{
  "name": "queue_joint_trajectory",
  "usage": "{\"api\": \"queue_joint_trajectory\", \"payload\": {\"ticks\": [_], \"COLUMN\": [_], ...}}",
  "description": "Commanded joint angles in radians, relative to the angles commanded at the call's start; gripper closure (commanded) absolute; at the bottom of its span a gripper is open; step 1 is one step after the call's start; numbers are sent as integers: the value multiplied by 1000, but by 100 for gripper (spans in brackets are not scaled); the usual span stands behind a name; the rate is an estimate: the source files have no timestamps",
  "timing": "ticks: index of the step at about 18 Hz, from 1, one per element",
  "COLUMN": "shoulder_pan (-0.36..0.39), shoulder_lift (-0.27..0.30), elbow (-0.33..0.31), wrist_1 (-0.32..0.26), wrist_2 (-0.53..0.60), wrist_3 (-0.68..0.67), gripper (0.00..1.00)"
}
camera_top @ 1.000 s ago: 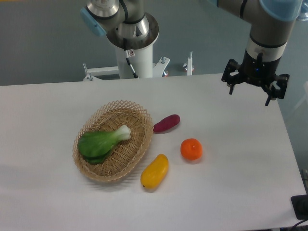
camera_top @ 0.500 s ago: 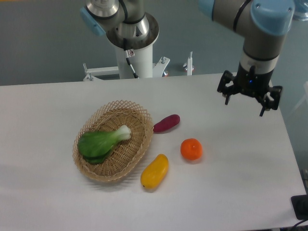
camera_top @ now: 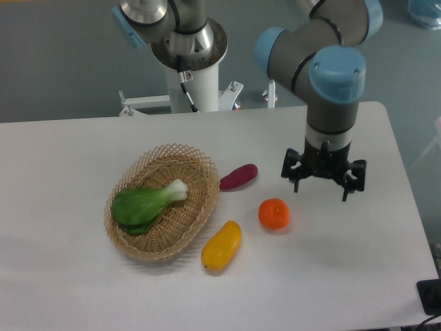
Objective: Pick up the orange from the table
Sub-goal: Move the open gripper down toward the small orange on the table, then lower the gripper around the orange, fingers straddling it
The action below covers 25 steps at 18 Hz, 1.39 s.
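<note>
Since before, the gripper [camera_top: 322,181] has slid left across the table [camera_top: 358,276]. Its fingers are spread apart, holding nothing. It hangs at about two o'clock from the orange [camera_top: 274,214].

arm: we see it swung in from the tabletop's [camera_top: 358,276] far right edge toward the middle | hand [camera_top: 322,181]: now lower, fingers spread as before, up and right of the orange [camera_top: 274,214], near but apart | blue elbow joint now in view above the hand
</note>
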Motion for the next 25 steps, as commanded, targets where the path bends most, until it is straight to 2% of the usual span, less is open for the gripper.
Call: {"api": "queue_joint_trajectory", "payload": {"ticks": [2, 4, 9, 14, 17, 20, 25], "shoulder_pan": [0, 0, -3, -9, -11, -11, -17], "shoulder_lift": [-28, -52, -66, -77, -104, -107, -111], "elbow": [-2, -35, -106, -115, -115, -115, -144], "wrist_1": [-12, -11, 11, 14, 49, 52, 106], "wrist_2": [-43, -66, -52, -48, -5, 7, 8], "wrist_3": [-22, -39, -25, -25, -23, -23, -22], "gripper": [0, 0, 0, 0, 0, 0, 0]}}
